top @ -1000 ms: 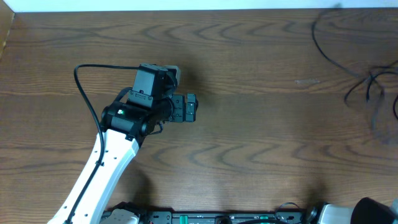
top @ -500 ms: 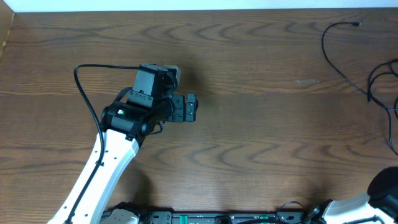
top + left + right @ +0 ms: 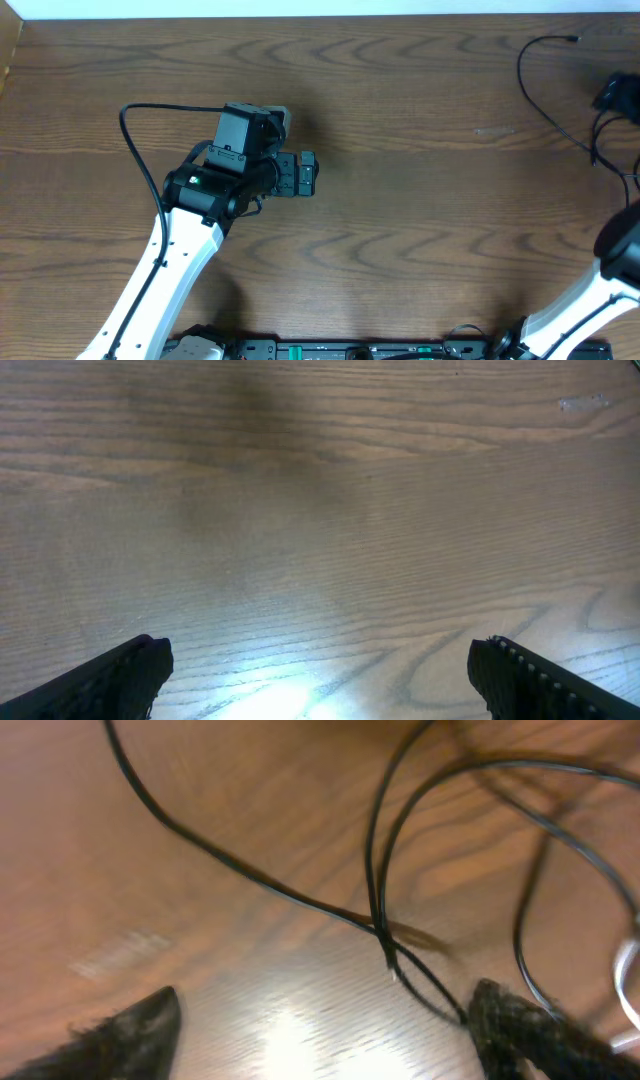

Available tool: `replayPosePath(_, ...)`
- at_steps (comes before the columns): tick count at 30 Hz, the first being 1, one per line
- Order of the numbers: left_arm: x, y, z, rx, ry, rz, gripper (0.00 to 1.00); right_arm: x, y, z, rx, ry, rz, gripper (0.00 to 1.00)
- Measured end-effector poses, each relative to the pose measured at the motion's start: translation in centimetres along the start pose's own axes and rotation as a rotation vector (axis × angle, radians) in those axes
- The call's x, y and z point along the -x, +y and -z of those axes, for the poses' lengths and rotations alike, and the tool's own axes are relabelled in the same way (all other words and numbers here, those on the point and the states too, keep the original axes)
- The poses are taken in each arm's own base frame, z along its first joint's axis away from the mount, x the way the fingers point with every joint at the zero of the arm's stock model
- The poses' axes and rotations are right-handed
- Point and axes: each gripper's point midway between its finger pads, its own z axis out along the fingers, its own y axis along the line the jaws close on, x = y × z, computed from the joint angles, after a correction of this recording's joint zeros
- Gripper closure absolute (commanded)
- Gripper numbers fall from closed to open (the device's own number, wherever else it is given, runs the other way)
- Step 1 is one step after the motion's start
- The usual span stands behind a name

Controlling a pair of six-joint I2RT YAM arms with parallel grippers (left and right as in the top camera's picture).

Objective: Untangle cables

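While your right gripper (image 3: pixel 325 1020) hovers spread above the crossed cables (image 3: pixel 383 935) near the right edge of the table (image 3: pixel 420 220), pinch one strand only; your left gripper (image 3: pixel 325 675) sits wide open, empty.

Cables (image 3: pixel 521 68) on table (image 3: pixel 400 200), far right

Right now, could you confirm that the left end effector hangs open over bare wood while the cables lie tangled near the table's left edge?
Not quite: the cables lie tangled near the table's right edge, as the overhead view shows. The left end effector does hang open over bare wood.
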Motion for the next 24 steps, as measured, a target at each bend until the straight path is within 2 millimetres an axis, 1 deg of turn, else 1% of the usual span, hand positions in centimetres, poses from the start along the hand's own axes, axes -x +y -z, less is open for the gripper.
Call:
replayPosePath(1, 0.0, 0.0, 0.0, 0.0, 0.001, 0.0, 0.0, -0.6, -0.1, -2.1, 0.0, 0.043, 0.057, 0.21)
replayPosePath(2, 0.0, 0.0, 0.0, 0.0, 0.001, 0.0, 0.0, -0.9, -0.3, -2.9, -0.002, 0.059, 0.077, 0.2)
replayPosePath(4, -0.1, 0.0, 0.0, 0.001, 0.003, 0.001, 0.0, -1.4, -0.9, -5.4, -0.014, 0.096, 0.123, 0.19)
replayPosePath(6, -0.1, 0.0, 0.0, 0.001, 0.005, 0.001, 0.0, -1.9, -1.6, -6.9, -0.031, 0.123, 0.157, 0.16)
replayPosePath(8, -0.1, 0.0, 0.0, 0.001, 0.005, 0.001, 0.0, -1.7, -2.1, -7.2, -0.057, 0.119, 0.182, 0.15)
replayPosePath(12, -0.1, 0.0, 0.0, 0.001, 0.005, 0.001, 0.0, -1.4, -2.8, -7.2, -0.093, 0.11, 0.214, 0.15)
replayPosePath(17, -0.1, 0.0, 0.0, 0.001, 0.005, 0.001, 0.0, -1.5, -3.0, -7.2, -0.104, 0.115, 0.231, 0.12)
replayPosePath(19, -0.1, 0.0, 0.0, 0.001, 0.005, 0.001, 0.0, -1.8, -3.1, -7.5, -0.104, 0.124, 0.238, 0.12)
replayPosePath(20, -0.1, 0.0, 0.0, 0.001, 0.005, 0.0, 0.0, -2.7, -3.1, -8.0, -0.099, 0.148, 0.254, 0.12)
replayPosePath(22, -0.1, 0.0, 0.0, 0.001, 0.003, -0.001, 0.0, -3.6, -3.1, -8.6, -0.095, 0.175, 0.273, 0.15)
replayPosePath(24, -0.1, 0.0, 0.0, 0.001, 0.003, -0.003, 0.0, -4.9, -3.1, -9.2, -0.087, 0.209, 0.31, 0.14)
